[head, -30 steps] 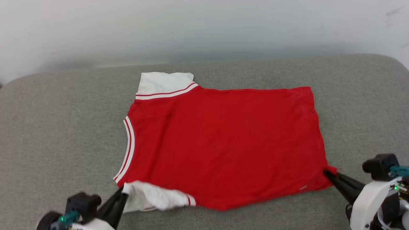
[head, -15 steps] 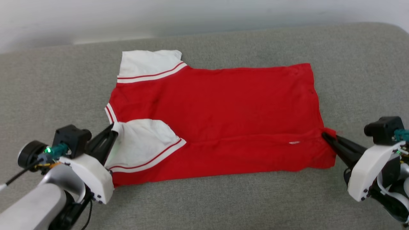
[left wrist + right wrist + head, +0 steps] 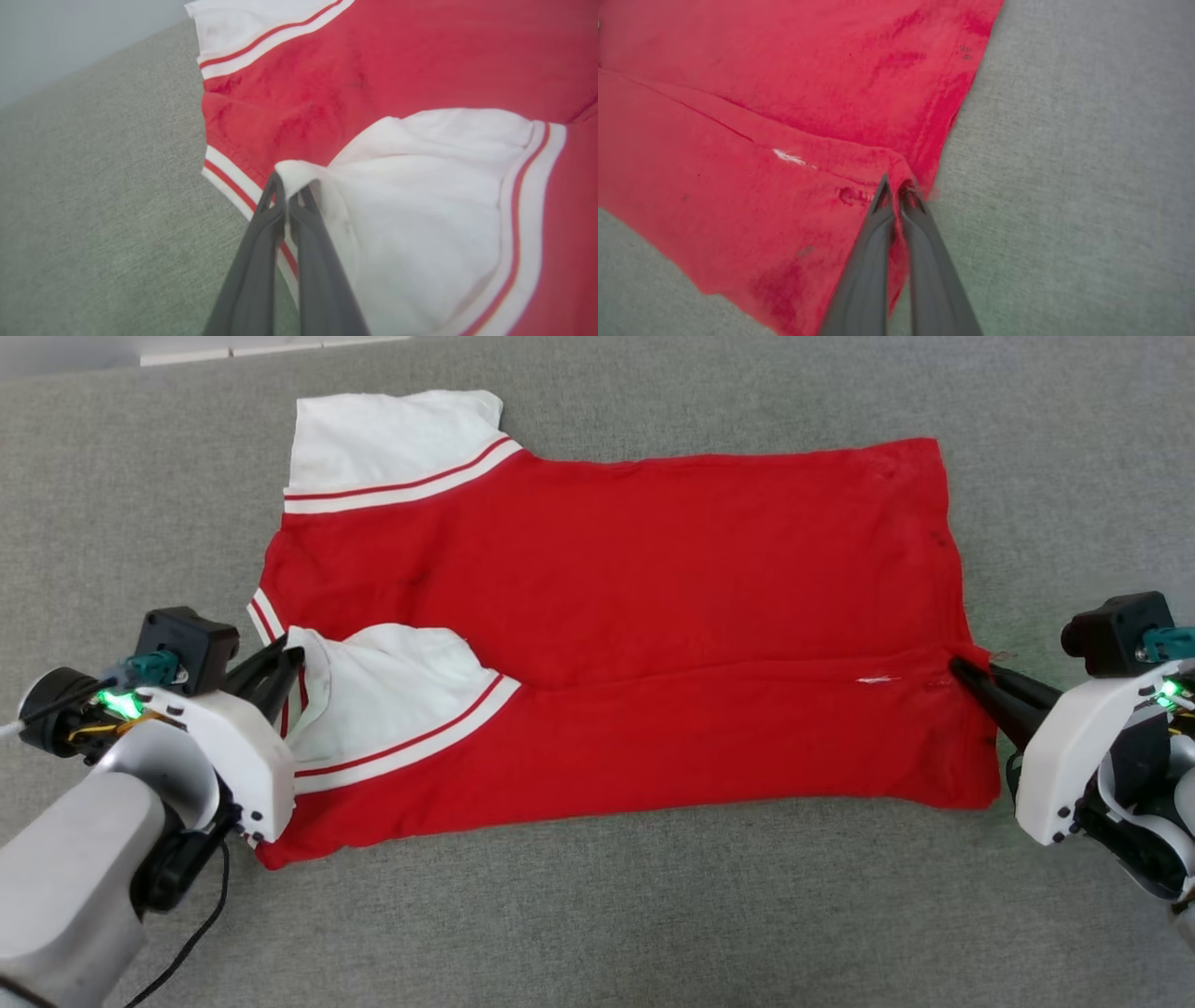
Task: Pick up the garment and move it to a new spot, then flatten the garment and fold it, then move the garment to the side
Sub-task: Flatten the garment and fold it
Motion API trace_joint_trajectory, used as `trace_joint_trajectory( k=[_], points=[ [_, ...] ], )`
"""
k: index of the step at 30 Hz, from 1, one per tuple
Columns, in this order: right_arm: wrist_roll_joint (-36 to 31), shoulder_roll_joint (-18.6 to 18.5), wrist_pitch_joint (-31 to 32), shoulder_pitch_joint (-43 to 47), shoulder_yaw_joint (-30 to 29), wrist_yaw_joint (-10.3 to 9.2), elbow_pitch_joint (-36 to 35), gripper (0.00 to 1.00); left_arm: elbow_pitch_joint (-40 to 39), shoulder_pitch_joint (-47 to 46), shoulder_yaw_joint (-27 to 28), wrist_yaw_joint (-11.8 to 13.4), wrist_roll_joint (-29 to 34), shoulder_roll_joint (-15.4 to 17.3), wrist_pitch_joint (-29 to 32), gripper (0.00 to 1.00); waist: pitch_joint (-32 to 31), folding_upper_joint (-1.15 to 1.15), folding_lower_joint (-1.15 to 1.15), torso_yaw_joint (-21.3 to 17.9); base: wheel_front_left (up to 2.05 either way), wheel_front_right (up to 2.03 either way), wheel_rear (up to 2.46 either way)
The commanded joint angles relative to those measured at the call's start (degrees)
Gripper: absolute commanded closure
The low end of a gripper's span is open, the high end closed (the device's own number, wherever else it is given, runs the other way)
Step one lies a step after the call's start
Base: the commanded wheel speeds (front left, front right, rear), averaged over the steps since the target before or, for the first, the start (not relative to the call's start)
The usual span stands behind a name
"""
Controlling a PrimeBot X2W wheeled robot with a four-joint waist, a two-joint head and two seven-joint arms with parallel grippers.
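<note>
The garment [image 3: 635,579], a red jersey with white sleeves and striped trim, lies spread on the grey cushion, its near edge folded up over the body. My left gripper [image 3: 291,658] is shut on the tip of the near white sleeve [image 3: 420,224], which lies over the red cloth; the left wrist view shows that pinch [image 3: 292,184]. At the right, my right gripper [image 3: 960,667] is shut on the red hem corner [image 3: 901,179], drawn in over the body. The far white sleeve [image 3: 383,429] lies flat at the top left.
The grey fabric cushion [image 3: 597,915] runs under everything, with bare room in front of the garment and on both sides. A pale wall strip [image 3: 187,347] shows at the top left. A black cable [image 3: 187,933] hangs by my left forearm.
Both grippers have carried the near edge of the garment up over its body, so a folded band now lies across the front. The head camera has tilted down meanwhile.
</note>
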Motion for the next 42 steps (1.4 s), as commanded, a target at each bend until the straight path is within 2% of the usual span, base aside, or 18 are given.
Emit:
trace_joint_trajectory(
  k=[1,12,13,14,15,20,25,28,29,34,38,42],
  points=[
    [-0.2,0.1,0.3,-1.7,1.0,-0.04,1.9,1.00,2.4,-1.6,-0.9,-1.1,0.2,-1.5,0.4,1.00,0.7,0.00,-0.01,0.2,0.00,0.00,0.00],
    [1.9,0.2,-1.9,-4.2,5.9,-0.04,7.0,1.00,13.0,-3.4,-3.3,-5.6,-0.8,-6.1,1.4,1.00,-0.6,0.00,-0.01,0.6,0.00,0.00,0.00],
    [1.8,0.0,-2.4,-4.5,6.0,-0.04,7.1,0.84,13.4,-3.6,-3.3,-5.8,-1.0,-6.3,1.5,0.77,-1.1,0.00,-0.01,0.7,0.00,0.00,0.00],
    [1.6,0.0,-3.1,-4.7,6.0,-0.04,7.2,0.12,13.7,-4.0,-3.1,-5.9,-0.9,-6.3,1.0,0.00,-1.5,0.00,-0.01,0.8,0.00,0.00,0.00],
    [1.3,-0.1,-4.0,-5.0,5.9,-0.04,7.2,0.00,13.8,-4.2,-2.9,-5.9,-1.0,-6.4,0.8,0.00,-2.1,0.00,-0.01,0.9,0.00,0.00,0.00],
    [1.0,-0.5,-6.6,-4.7,5.6,-0.04,6.5,0.00,12.7,-5.8,-3.1,-5.8,-0.3,-5.1,2.0,0.00,-4.7,0.00,-0.01,1.4,0.00,0.00,0.00],
    [0.8,-0.7,-7.6,-3.1,5.3,-0.04,5.8,0.00,9.2,-7.1,-3.2,-6.1,-2.1,-2.6,8.3,0.00,-7.1,0.00,-0.01,2.0,0.00,0.00,0.00],
    [0.6,-0.7,-7.7,-2.4,5.1,-0.04,5.5,0.00,6.3,-7.9,-3.4,-6.6,-4.6,-1.0,14.7,0.00,-7.9,0.00,-0.01,2.3,0.00,0.00,0.00],
    [0.5,-0.4,-7.4,-2.2,5.0,-0.04,5.1,0.00,3.2,-9.1,-4.1,-7.0,-7.2,1.0,22.4,0.00,-8.4,0.00,-0.01,2.5,0.00,0.00,0.00],
    [0.6,0.0,-6.8,-1.8,5.1,-0.04,4.8,0.00,-0.8,-10.0,-5.7,-7.0,-13.5,3.0,37.0,0.00,-8.7,0.00,-0.01,2.4,0.00,0.00,0.00],
    [0.6,0.4,-6.5,-1.9,5.2,-0.04,4.5,0.00,-2.5,-9.7,-6.7,-5.7,-16.9,3.3,44.4,0.00,-8.4,0.00,-0.01,2.0,0.00,0.00,0.00],
    [0.8,0.9,-6.0,-2.4,5.6,-0.04,4.4,0.00,-2.2,-8.9,-7.6,-4.5,-19.0,3.3,48.4,0.00,-7.8,0.00,-0.01,1.3,0.00,0.00,0.00]
  ],
)
